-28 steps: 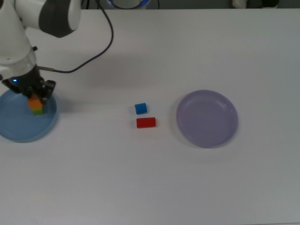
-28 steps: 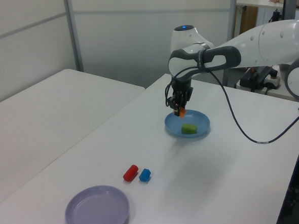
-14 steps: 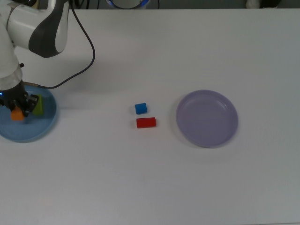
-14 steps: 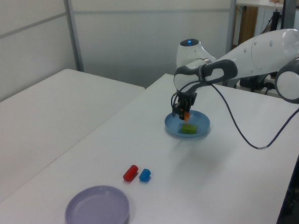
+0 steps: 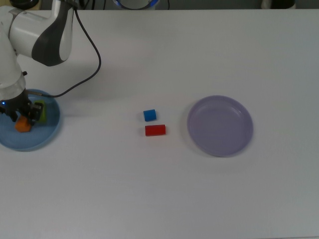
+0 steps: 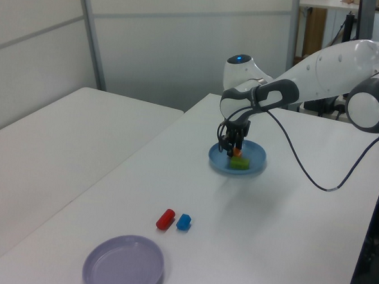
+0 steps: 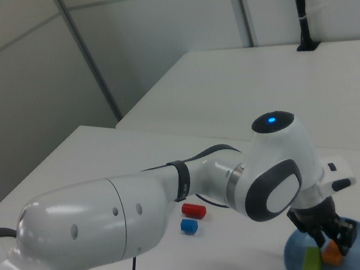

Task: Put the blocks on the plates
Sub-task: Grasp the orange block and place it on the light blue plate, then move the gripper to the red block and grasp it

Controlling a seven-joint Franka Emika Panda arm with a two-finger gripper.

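1. Top view: the claw (image 5: 20, 118) is down inside the light blue plate (image 5: 47, 137) at the top view's left edge, opening around the orange block (image 5: 22, 125).
2. The lime-green block (image 5: 41, 111) lies in the same plate, just beside the orange one and towards the top view's right.
3. In the right view the orange block (image 7: 332, 254) sits low between the fingers (image 7: 344, 233), close to the plate's floor; whether it touches the floor cannot be told. The lime-green block (image 7: 312, 261) lies just to the right view's left of it.
4. The blue block (image 5: 149, 115) and the red block (image 5: 155, 130) rest on the white surface (image 5: 164, 194) near the middle of the top view, just beside each other, outside both plates.
5. The lavender plate (image 5: 220, 125) sits to the top view's right of those two blocks, with nothing in it.
6. In the left view the arm (image 6: 323, 60) reaches in from the left view's right, and a black cable (image 6: 304, 168) hangs from it over the surface.
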